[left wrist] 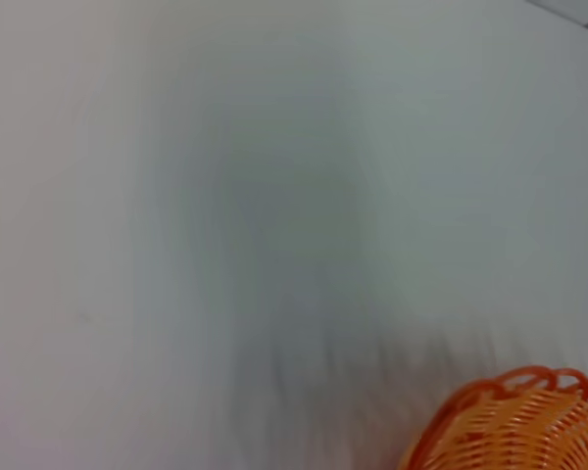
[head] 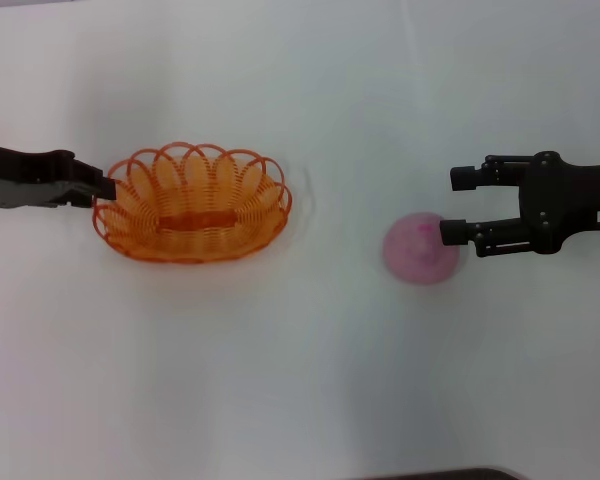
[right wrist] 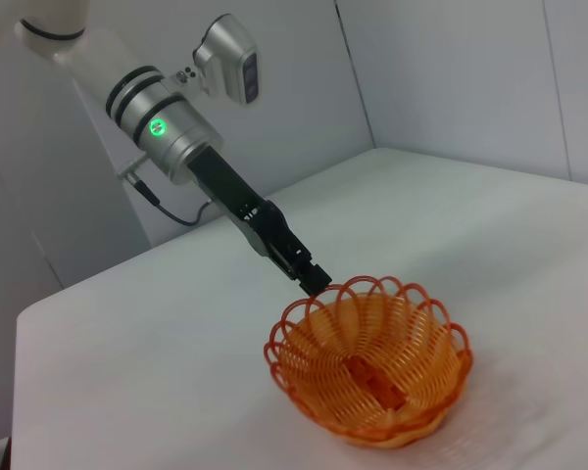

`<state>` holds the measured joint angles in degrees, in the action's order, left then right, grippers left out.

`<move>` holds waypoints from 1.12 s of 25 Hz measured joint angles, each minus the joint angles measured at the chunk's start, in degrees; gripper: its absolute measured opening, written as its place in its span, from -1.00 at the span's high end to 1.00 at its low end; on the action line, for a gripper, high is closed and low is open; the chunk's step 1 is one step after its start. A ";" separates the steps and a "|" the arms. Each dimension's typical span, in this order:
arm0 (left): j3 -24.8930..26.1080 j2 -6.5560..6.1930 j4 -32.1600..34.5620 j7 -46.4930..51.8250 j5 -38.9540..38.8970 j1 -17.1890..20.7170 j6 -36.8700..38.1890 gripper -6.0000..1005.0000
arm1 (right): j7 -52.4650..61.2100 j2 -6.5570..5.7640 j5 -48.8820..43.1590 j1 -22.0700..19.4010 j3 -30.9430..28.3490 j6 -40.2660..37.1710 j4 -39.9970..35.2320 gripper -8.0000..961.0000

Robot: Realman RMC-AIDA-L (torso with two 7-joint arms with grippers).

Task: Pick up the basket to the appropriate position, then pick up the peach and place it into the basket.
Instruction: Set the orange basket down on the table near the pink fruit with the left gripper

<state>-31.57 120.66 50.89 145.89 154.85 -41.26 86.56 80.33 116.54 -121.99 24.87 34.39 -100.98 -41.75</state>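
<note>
The orange wire basket sits on the white table at centre left. It also shows in the right wrist view and partly in the left wrist view. My left gripper is at the basket's left rim with its fingers closed on the rim loops; it shows in the right wrist view too. The pink speckled peach lies on the table at the right. My right gripper is open and empty; its nearer finger overlaps the peach's upper right edge.
The white table stretches all around. In the right wrist view its far edge meets pale walls behind the left arm. A dark strip shows at the table's front edge.
</note>
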 joint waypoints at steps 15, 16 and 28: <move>2.19 -3.83 3.38 -10.92 -14.81 2.63 6.83 -0.36 | 0.00 -0.04 0.28 0.09 -0.21 0.08 -0.18 -0.78; 3.34 -4.08 3.34 -14.82 -19.15 3.45 8.46 -0.43 | 0.00 -0.06 0.30 0.09 -0.21 0.09 -0.18 -0.78; 9.38 -1.40 -0.43 -57.76 -36.83 15.45 24.44 -0.50 | 0.54 -0.08 0.47 0.62 -0.26 0.60 -0.06 -0.78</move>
<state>-22.19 119.26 50.46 88.13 118.02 -25.81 111.00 80.87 116.46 -121.52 25.49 34.13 -100.38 -41.80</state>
